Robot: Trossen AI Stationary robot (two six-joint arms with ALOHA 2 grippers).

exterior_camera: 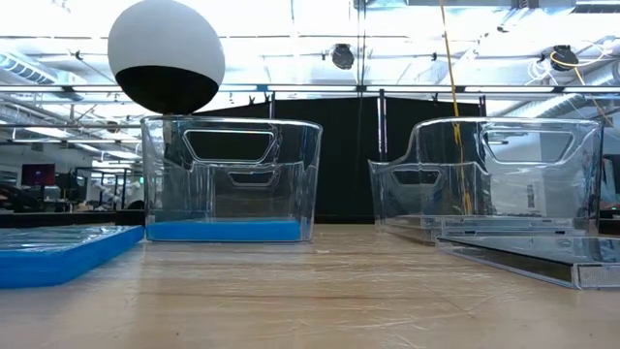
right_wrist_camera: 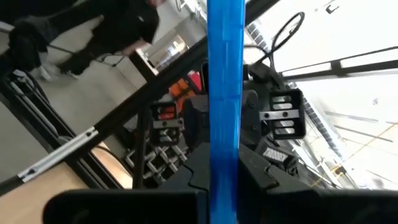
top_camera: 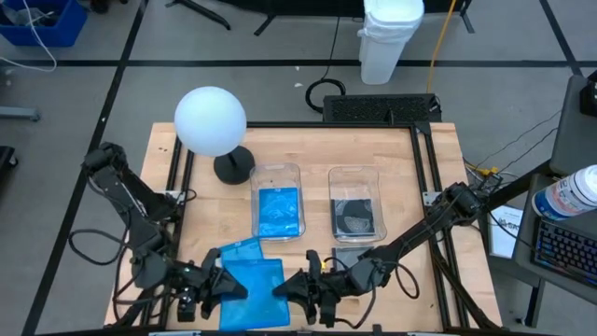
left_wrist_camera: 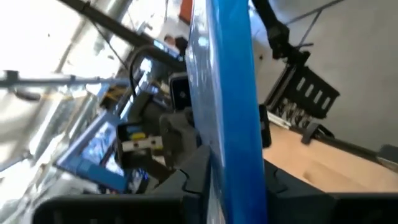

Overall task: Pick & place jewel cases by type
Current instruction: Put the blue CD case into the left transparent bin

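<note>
Worktop (top_camera: 420, 187), front edge: left claw (top_camera: 227, 289) and right claw (top_camera: 291, 291) both clenched on one blue case (top_camera: 254, 291). Left should release fully before right lifts.

You will find no text, label, brand, number or sign that can be read in these views. The white labels on the left gripper (right_wrist_camera: 283, 118) and the right gripper (left_wrist_camera: 140, 144), each seen from the other arm's wrist, carry marks too small to read, and so does the bottle (top_camera: 571, 194) beside the table.
</note>
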